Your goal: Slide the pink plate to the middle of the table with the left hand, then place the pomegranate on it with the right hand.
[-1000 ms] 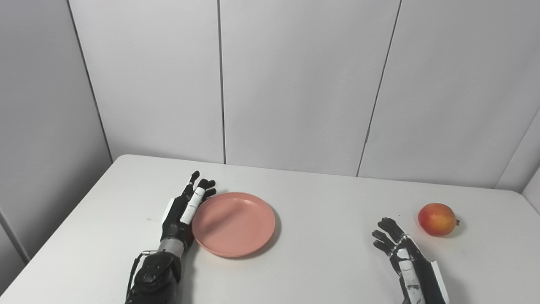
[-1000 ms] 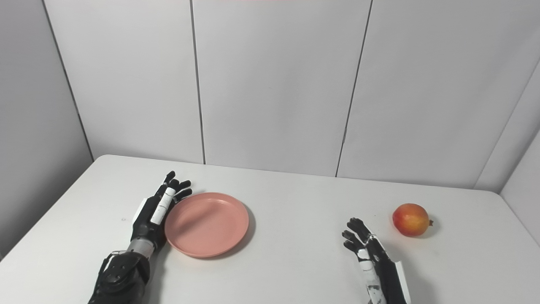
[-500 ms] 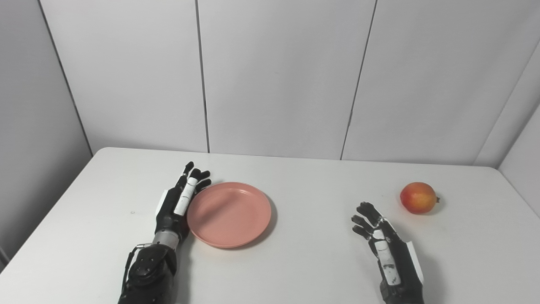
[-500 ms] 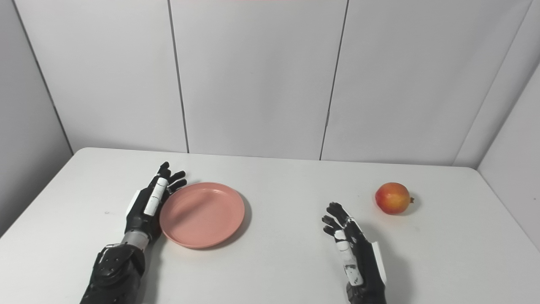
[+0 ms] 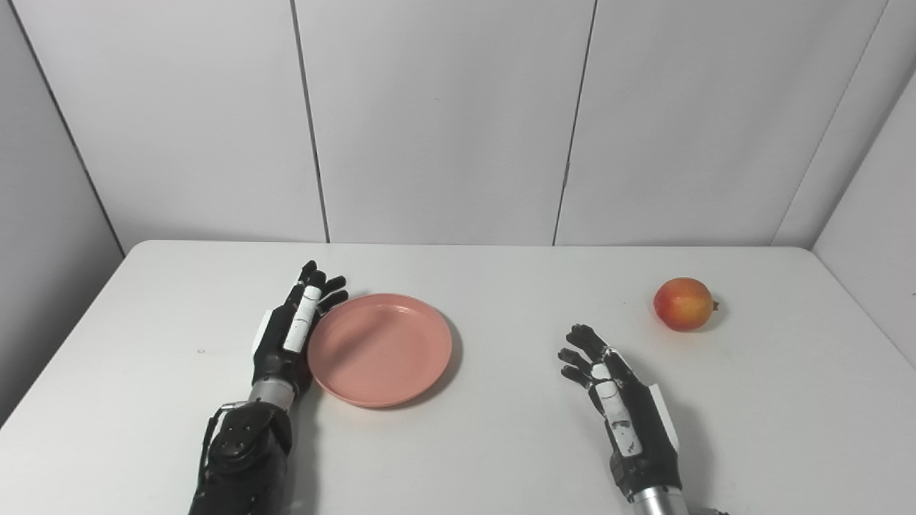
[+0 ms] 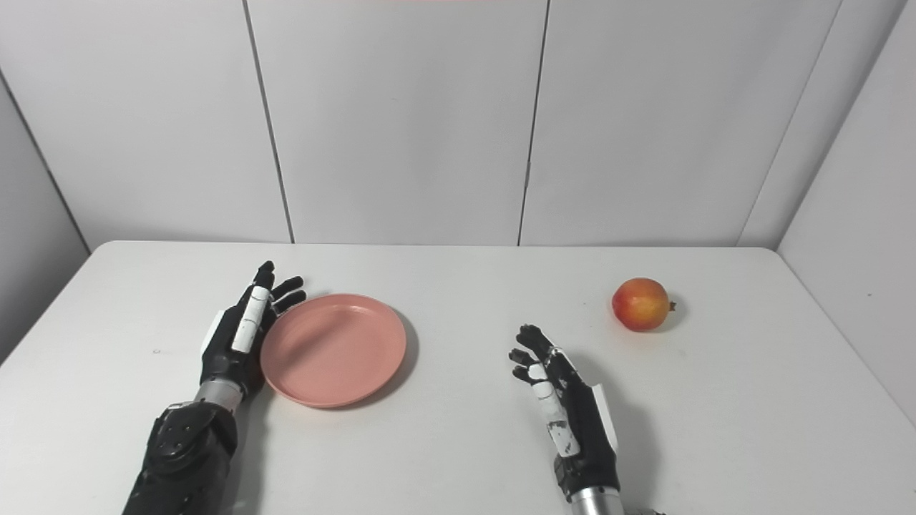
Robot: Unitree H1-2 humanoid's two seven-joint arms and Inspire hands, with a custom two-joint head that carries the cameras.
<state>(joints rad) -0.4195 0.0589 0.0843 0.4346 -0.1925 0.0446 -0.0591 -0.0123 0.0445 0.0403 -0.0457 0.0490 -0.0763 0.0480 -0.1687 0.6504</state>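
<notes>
— White table [image 5: 501,443] first: where does the plate sit on it?

— Left of centre. The pink plate [image 5: 380,348] lies flat, with my left hand [image 5: 292,335] set edge-on against its left rim, fingers straight and spread, gripping nothing.

— So which step?

— The slide, I'd judge, and not finished. I need a steady sideways push to the right, keeping the hand low so the rim doesn't ride over it.

— And the other side?

— My right hand [image 6: 558,400] hovers above the table with fingers loose and empty. The pomegranate [image 6: 641,304] sits well apart, far right, untouched.
</notes>
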